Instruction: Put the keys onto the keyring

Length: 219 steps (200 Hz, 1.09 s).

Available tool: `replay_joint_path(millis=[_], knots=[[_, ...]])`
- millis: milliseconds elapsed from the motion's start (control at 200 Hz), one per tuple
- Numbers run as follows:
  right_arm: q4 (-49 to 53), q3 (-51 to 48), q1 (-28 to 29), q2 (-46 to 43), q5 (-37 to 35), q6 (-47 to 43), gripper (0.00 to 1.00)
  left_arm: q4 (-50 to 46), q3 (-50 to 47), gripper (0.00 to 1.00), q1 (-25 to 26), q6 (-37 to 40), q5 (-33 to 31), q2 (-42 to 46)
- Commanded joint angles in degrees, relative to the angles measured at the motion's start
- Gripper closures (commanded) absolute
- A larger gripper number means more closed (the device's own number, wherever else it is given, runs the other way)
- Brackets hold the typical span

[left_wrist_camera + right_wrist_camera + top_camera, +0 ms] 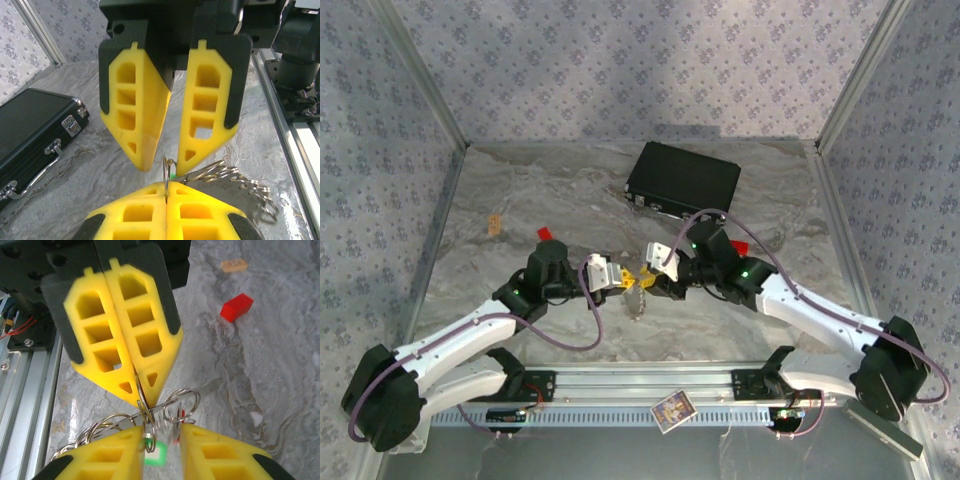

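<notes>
Yellow fingertips of my left gripper [166,192] pinch shut on a loop of the keyring [220,172], while my right gripper [161,432] stands spread.
Green key [152,456] sits between my right fingers, at 6 o'clock in that wrist view; grey marbled table [500,200] below, flower-patterned walls [620,60] around, black case [682,180] at 12 o'clock.

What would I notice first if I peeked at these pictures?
Probably the two bright yellow grippers meeting nose to nose in the middle of the table. The left gripper is pinched shut on the shiny keyring, while the right gripper sits open around it. Behind them, at the table's far side, lies a black case.
</notes>
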<state>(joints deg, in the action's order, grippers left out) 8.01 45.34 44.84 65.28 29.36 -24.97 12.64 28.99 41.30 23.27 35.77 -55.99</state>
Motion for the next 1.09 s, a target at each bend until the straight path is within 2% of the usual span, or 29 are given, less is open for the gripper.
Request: replay_joint_path(millis=[0,505,640,780,864,1009,1089], knots=[[-2.44,-1.38,0.43,-2.06,0.24,-0.98,0.73,4.03,-0.07,1.0,0.45,-0.76,2.81,1.08],[-6.73,-2.54,1.55,-1.38,3.24,-0.98,0.8,5.41,-0.6,1.0,0.45,-1.47,3.96,0.7],[-7.13,-2.54,1.57,-1.3,3.24,-0.99,0.88,5.4,-0.6,1.0,0.45,-1.47,3.9,0.45],[-7.09,-2.35,1.62,-1.12,3.42,-1.12,1.0,5.55,-0.34,1.0,0.45,-2.44,2.17,0.12],[-5.57,-1.93,1.58,-1.2,3.07,-2.13,1.0,4.2,0.13,0.9,0.4,-3.05,-0.49,0.13],[1.27,0.74,2.04,-0.62,-0.07,-5.63,1.0,-0.64,1.69,0.79,0.43,-2.74,-2.91,0.62],[6.18,3.26,2.51,0.46,-1.98,-7.31,1.0,-3.99,2.92,0.78,0.54,-1.81,-3.39,0.45]])
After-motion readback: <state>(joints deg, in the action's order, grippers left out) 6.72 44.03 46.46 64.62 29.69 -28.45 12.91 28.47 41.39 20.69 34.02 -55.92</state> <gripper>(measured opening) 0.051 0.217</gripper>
